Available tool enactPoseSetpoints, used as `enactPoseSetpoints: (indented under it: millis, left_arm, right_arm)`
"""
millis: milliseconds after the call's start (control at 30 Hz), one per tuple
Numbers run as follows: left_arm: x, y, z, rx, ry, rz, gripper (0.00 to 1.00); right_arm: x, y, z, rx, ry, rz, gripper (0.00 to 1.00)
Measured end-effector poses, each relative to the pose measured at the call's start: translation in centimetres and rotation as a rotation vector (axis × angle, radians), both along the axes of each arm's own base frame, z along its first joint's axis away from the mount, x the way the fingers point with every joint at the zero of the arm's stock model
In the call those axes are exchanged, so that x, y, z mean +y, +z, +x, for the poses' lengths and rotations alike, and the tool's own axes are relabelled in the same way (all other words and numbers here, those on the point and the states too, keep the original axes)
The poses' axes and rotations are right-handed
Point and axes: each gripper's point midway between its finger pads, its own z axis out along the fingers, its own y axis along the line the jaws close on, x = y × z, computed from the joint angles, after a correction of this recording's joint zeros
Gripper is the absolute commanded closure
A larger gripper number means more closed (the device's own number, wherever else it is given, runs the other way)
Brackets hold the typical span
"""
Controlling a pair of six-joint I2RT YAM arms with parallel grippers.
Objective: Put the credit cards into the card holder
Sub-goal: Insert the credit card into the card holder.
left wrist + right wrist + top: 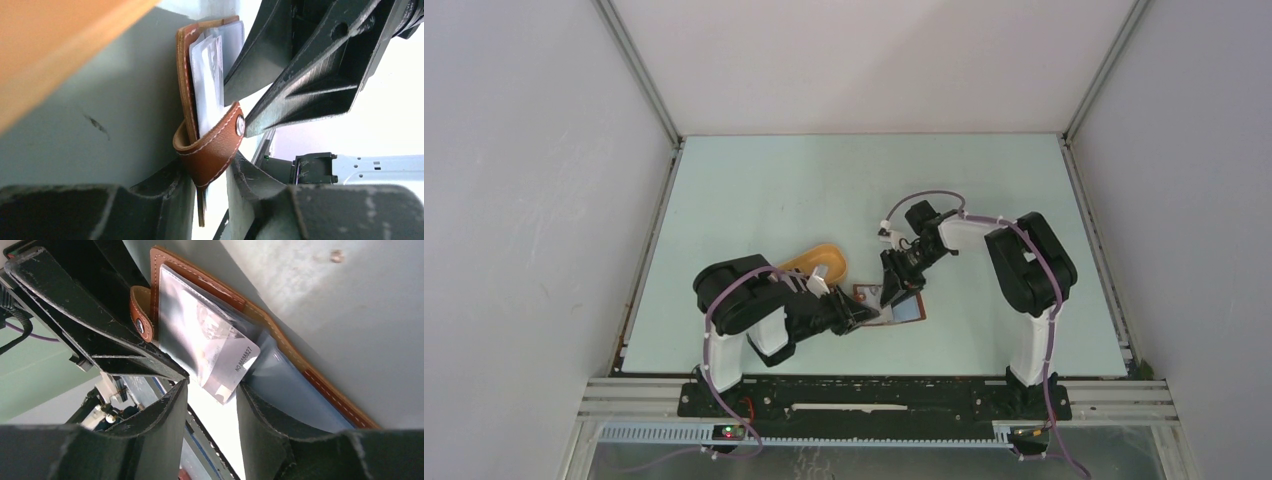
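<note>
Crowding holder (pixel 907 310): L arm (pixel 744 295), R arm (pixel 1024 265)

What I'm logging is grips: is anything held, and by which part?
The left gripper straddles the card holder's strap; right gripper flanks one corner of a credit card. Whether either clamps is unclear.

You can see a pale green table (pixel 774 190) with a yellow-orange oval tray (pixel 822 258) lying on it and an open brown card holder (pixel 906 310) near the tray.
</note>
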Motion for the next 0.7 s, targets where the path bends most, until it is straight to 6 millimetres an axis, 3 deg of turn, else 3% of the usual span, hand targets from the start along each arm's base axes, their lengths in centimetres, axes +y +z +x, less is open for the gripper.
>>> enactPoseSetpoints:
  millis: [367, 700]
  left_arm:
    - [-0.3, 0.1, 0.0, -0.001, -0.007, -0.003, 0.67]
    - [-0.5, 0.2, -0.1, -0.007, -0.013, -0.004, 0.59]
  right_arm:
    - [2.0, 0.7, -2.0, 0.014, 0.074, 0.052, 0.51]
    - [0.5, 0.9, 1.3, -0.008, -0.031, 0.081, 0.51]
